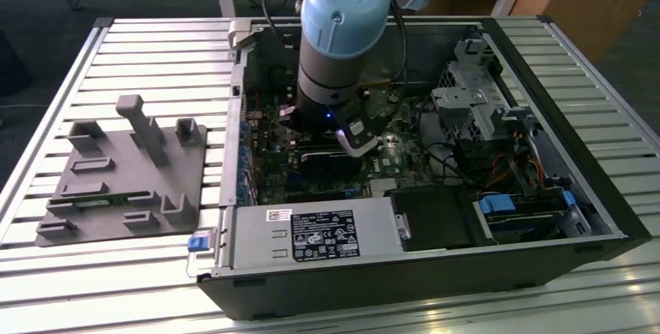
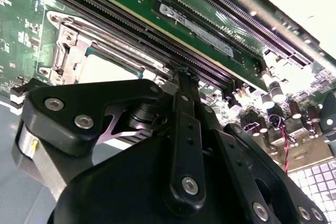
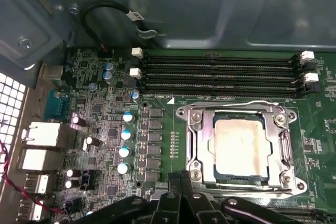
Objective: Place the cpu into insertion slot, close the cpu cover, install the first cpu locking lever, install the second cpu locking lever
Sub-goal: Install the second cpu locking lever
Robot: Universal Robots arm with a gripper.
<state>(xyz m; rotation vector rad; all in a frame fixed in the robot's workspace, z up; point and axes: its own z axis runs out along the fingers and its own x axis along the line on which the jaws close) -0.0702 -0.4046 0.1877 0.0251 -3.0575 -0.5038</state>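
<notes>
The cpu (image 3: 239, 148), a dull silver square, lies in the insertion slot (image 3: 300, 184) on the green motherboard. The silvery cpu cover (image 3: 202, 140) is folded down flat around it. One thin wire locking lever (image 3: 247, 103) lies along the socket edge nearest the memory slots, and another lever (image 3: 247, 192) lies along the opposite edge. My gripper (image 3: 178, 178) is shut, its black fingertips pressed together just off one corner of the socket. In the second wrist view the gripper (image 2: 181, 74) stands beside the cpu (image 2: 107, 69). In the exterior view the gripper (image 1: 335, 139) reaches down into the open computer case.
Long black memory slots (image 3: 220, 74) run beside the socket. Upright capacitors (image 3: 126, 135) stand on the board on another side. A power supply (image 1: 309, 233) and a drive cage (image 1: 474, 110) crowd the case. A grey fixture plate (image 1: 124, 172) lies on the slatted table at the exterior view's left.
</notes>
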